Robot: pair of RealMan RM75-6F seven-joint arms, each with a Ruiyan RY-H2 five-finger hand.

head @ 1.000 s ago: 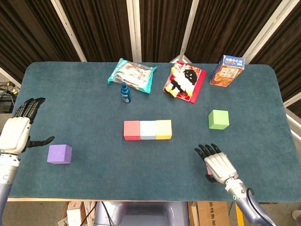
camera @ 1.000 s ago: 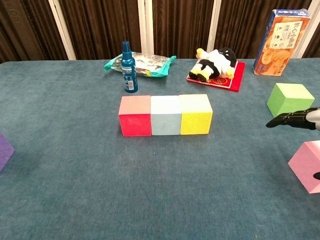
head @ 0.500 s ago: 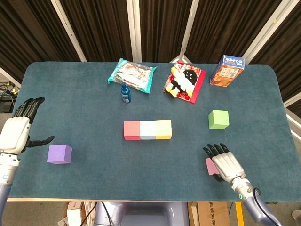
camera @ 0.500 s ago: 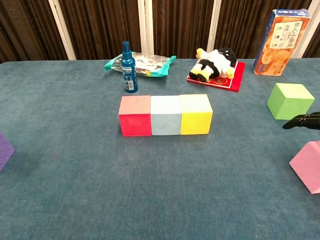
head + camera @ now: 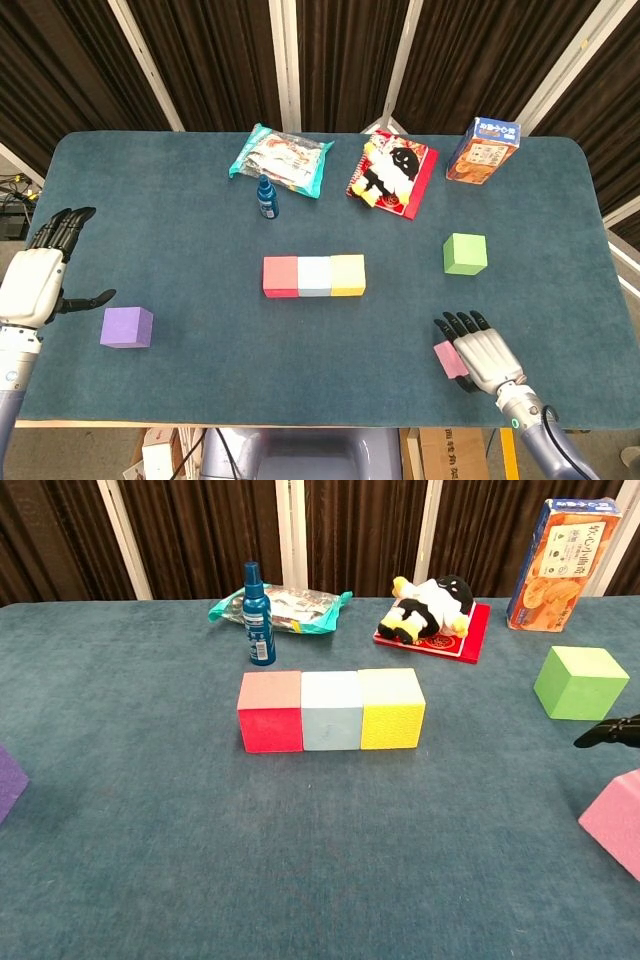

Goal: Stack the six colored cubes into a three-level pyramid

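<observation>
Dark curtains hang behind the blue-carpeted table (image 5: 200, 250). At its middle, the red cube (image 5: 281, 277), pale blue cube (image 5: 314, 276) and yellow cube (image 5: 348, 275) sit touching in a row. Right of that row lies the green cube (image 5: 465, 253); nearer the front edge, the right hand (image 5: 480, 352) lies over the pink cube (image 5: 449, 359), whether gripping it I cannot tell. Far left of the row, the purple cube (image 5: 127, 327) sits near the left hand (image 5: 38, 275), fingers spread and empty.

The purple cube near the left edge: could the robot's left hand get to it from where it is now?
Probably yes. The left hand hovers open just beside the purple cube, with only bare table between them and nothing stacked on or against the cube.
</observation>
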